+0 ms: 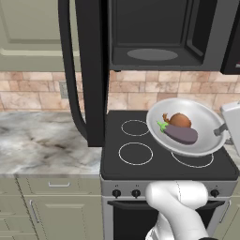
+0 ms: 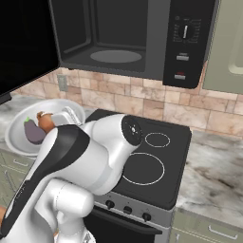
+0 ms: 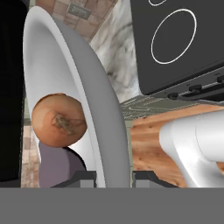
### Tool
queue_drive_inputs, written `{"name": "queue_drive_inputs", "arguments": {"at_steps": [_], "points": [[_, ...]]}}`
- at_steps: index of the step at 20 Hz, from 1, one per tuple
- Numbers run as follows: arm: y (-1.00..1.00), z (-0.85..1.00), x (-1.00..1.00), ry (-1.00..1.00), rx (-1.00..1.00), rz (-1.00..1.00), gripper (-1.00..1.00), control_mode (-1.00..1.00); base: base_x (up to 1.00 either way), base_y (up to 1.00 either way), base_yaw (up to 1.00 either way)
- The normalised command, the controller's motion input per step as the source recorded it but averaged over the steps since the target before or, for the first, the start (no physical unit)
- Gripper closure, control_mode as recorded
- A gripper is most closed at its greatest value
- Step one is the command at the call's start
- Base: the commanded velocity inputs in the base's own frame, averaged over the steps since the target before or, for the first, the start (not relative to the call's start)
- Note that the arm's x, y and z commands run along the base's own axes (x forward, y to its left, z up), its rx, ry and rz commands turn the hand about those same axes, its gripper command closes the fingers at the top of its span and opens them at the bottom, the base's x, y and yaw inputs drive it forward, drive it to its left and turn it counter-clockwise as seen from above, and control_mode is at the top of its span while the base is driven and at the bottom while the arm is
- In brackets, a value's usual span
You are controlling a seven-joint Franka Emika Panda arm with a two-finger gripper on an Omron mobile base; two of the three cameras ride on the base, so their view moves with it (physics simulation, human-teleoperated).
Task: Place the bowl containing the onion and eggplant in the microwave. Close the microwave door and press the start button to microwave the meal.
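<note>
Clamped between my fingertips (image 3: 87, 177), the bowl (image 1: 199, 115) rim fills my hand (image 3: 113, 178); onion (image 3: 58, 120) and eggplant (image 3: 59, 168) sit just beyond. Tilting further toward the microwave (image 1: 159, 33) could spill them.

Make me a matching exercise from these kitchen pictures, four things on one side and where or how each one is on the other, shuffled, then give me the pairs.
Things:
1. bowl
2. onion
3. microwave door
4. gripper

Places or states:
A. swung open, at the left of the dark cavity
B. clamped on a white rim
C. lifted above the stovetop, tilted
D. lying in the bowl beside the eggplant

Pairs: 1-C, 2-D, 3-A, 4-B
</note>
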Motion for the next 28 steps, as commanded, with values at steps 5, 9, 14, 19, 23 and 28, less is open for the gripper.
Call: {"name": "queue_drive_inputs", "arguments": {"at_steps": [5, 9, 14, 19, 23, 28], "points": [[0.0, 0.0, 0.03, 0.0, 0.0, 0.0, 1.0, -1.0, 0.0, 0.0, 0.0], [-0.02, 0.0, 0.0, 0.0, 0.0, 0.01, 1.0, -1.0, 0.0, 0.0, 0.0], [0.0, 0.0, 0.0, 0.0, 0.0, 0.0, 1.0, -1.0, 0.0, 0.0, 0.0], [0.0, 0.07, 0.0, -0.05, 0.01, 0.0, 1.0, -1.0, 0.0, 0.0, 0.0], [-0.03, 0.44, 0.0, -0.08, 0.04, -0.02, 1.0, -1.0, 0.0, 0.0, 0.0], [0.0, 0.63, 0.0, -0.03, 0.0, -0.12, 1.0, -1.0, 0.0, 0.0, 0.0]]}}
